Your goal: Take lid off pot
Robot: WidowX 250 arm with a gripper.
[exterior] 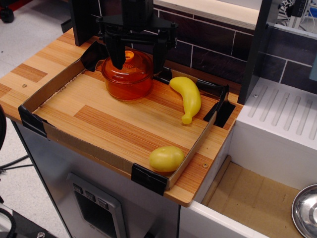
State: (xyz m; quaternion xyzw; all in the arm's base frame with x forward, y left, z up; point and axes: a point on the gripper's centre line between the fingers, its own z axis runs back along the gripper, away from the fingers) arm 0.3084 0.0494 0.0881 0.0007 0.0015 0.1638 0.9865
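The amber-orange pot [126, 87] stands at the back left of the wooden board. The domed lid [132, 68] sits on it, with its small orange ring knob [129, 53] on top. My black gripper [138, 59] hangs directly over the pot. It is open, with one finger [118, 55] to the left of the knob and the other finger [159, 57] past the lid's right side. The fingers reach down to about lid height, and I cannot tell if they touch the lid. The gripper holds nothing.
A yellow banana [187, 95] lies right of the pot. A yellow potato-like toy [166, 158] sits at the front right corner. A low cardboard wall [49, 85] with black corners rims the board. A white ribbed drainer [285, 111] and a metal bowl [305, 210] are at the right.
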